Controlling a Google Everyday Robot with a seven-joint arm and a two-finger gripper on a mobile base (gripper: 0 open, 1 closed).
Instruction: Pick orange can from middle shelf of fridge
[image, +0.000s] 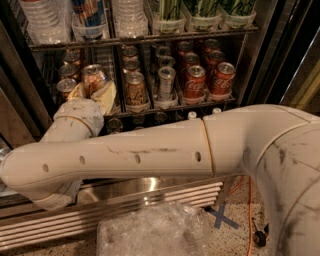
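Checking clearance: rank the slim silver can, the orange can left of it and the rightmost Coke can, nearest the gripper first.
gripper: middle shelf, left lanes.
1. orange can, just right of it.
2. slim silver can, centre lane.
3. rightmost Coke can, far right.

Your cream two-finger gripper (94, 95), at the dark wire middle shelf's (170, 106) left end, is covering the lower half of the orange-bronze aluminium can (94, 76) it is clasping. The thick cream arm (140, 160) is hiding the white-capped bottles (191, 115) below.
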